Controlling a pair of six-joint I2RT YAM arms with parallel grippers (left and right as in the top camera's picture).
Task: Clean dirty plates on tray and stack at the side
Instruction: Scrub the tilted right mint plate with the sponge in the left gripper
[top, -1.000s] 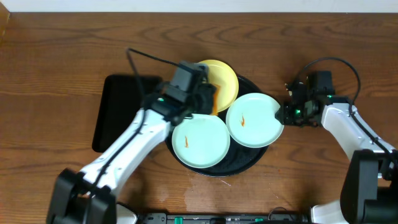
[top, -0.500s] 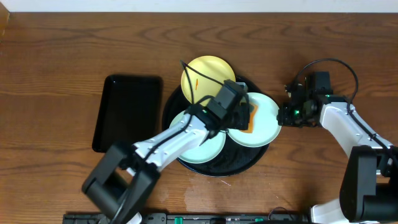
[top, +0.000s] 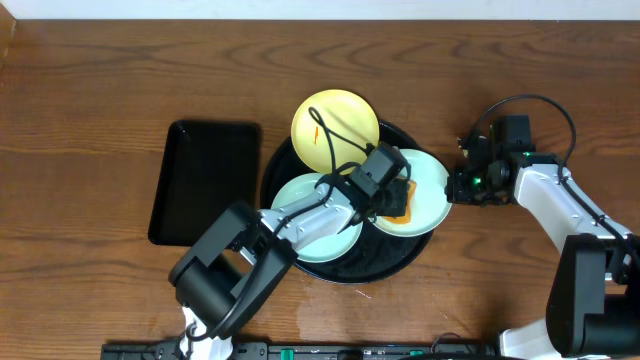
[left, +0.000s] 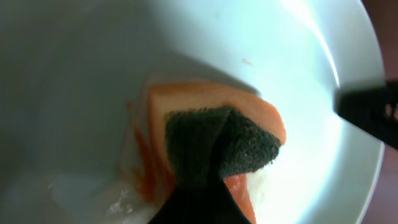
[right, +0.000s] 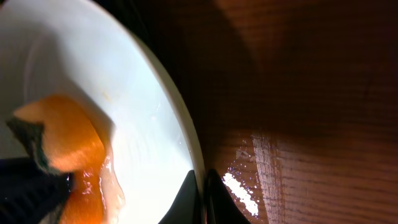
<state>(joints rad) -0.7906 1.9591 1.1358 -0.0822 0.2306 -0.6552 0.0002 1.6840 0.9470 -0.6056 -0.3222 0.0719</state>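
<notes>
Black rect. tray (top: 205, 180) on wood table (top: 100, 90); orange sponge (left: 211, 140), dark scrub side, prob. wet.

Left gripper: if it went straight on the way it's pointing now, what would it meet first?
The sponge it grips is pressed on the mint plate. The left gripper points down into that plate, so it would likely just bear harder on it; the way isn't free.

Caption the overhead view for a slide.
Left gripper presses an orange sponge onto a mint plate on the round black tray while the right gripper pinches the plate's rim.
</notes>
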